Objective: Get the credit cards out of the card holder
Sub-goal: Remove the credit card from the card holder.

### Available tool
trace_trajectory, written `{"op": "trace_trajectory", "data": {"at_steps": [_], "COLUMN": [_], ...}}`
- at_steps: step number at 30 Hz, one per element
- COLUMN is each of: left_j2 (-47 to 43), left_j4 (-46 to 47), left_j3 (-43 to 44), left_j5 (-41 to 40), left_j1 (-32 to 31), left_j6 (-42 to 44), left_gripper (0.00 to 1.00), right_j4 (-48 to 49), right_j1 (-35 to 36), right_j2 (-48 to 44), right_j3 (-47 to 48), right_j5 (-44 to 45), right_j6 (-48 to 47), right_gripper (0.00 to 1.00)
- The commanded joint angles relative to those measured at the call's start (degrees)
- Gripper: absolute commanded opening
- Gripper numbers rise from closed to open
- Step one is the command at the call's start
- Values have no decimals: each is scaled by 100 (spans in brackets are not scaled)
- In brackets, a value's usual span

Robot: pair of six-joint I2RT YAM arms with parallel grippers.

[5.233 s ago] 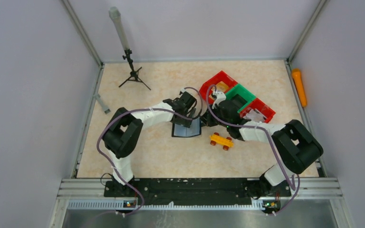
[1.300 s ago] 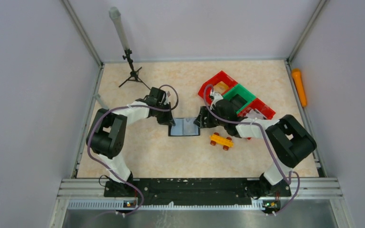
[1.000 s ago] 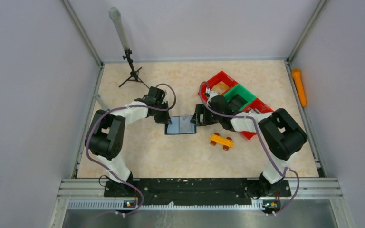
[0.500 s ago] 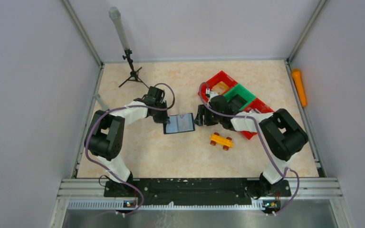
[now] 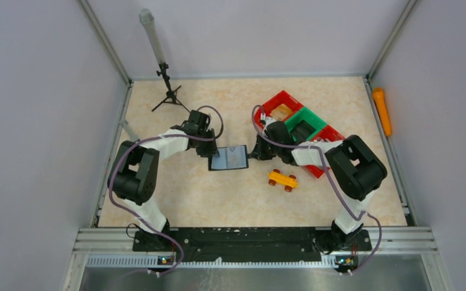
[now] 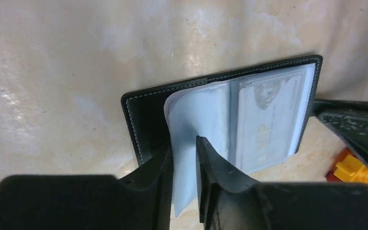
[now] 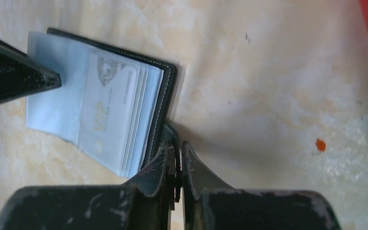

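Item: card holder [image 5: 229, 158], lying open and flat on the table [image 5: 218, 200], near the red and green bins [image 5: 297, 124], on their left-arm side.

I logged its black cover face down and its clear sleeves [image 6: 196, 120] fanned upward, a pale card marked VIP [image 6: 268, 124] still seated in one of them. My left gripper [image 6: 183, 146] sat at the holder's edge farthest from the bins, fingers a narrow gap apart with one sleeve leaf passing between them. My right gripper [image 7: 178, 143] sat at the edge nearest the bins, fingers pressed together (whether they pinched the cover's rim I could not tell). A yellow-orange toy car [image 5: 283, 179] lay just on the near side of the bins, apart from the holder.
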Motion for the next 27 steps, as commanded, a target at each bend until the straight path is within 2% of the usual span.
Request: {"op": "trace_trajectory", "data": {"at_steps": [1, 3, 5, 9, 17, 22, 27], "left_j2": [-381, -591, -798, -1252, -1518, -1103, -718], "left_j4": [285, 459, 634, 955, 1247, 953, 649], "left_j3": [-215, -349, -470, -738, -715, -380, -90], "left_j5": [107, 141, 172, 310, 545, 800, 803], "left_j1": [21, 21, 26, -27, -640, -836, -927], "left_j6": [-5, -39, -43, 124, 571, 658, 707], "left_gripper": [39, 60, 74, 84, 81, 81, 74], "right_j4": [258, 431, 680, 1015, 1153, 1308, 1365], "right_j1": [-11, -11, -11, -11, -11, -11, -7], "right_j2": [-767, -1068, -1261, -1401, -1394, -1579, -1623], "right_j3": [-354, -567, -741, -889, -930, -1079, -1114], "right_j5": [91, 120, 11, -349, -470, -436, -467], "right_j6": [-103, -138, -123, -106, -84, -98, -108], "right_gripper": [0, 0, 0, 0, 0, 0, 0]}}
